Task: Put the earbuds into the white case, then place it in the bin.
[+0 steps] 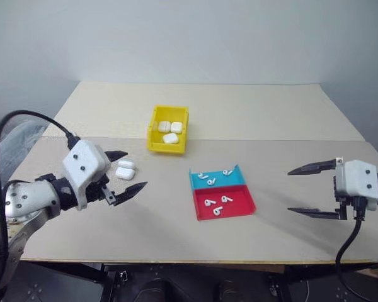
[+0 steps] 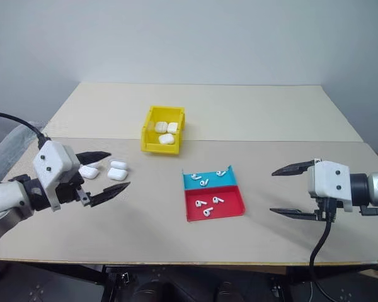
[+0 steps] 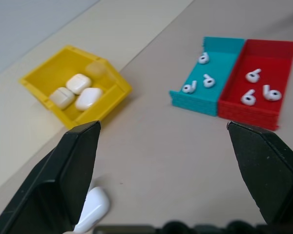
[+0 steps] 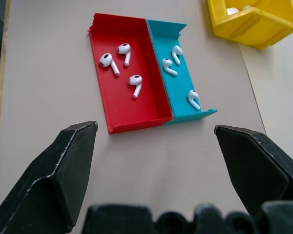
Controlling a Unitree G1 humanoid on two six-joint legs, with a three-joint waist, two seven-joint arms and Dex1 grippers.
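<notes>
Bright, even light — soft shadows, slight blur.

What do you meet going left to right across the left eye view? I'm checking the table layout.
left gripper → white cases on the table → yellow bin → teal tray and red tray → right gripper

Each end effector, left (image 1: 125, 170) and right (image 1: 310, 190), has two tapered black fingers on a white boxy housing with dark screws; silver arm segments trail black cables.
</notes>
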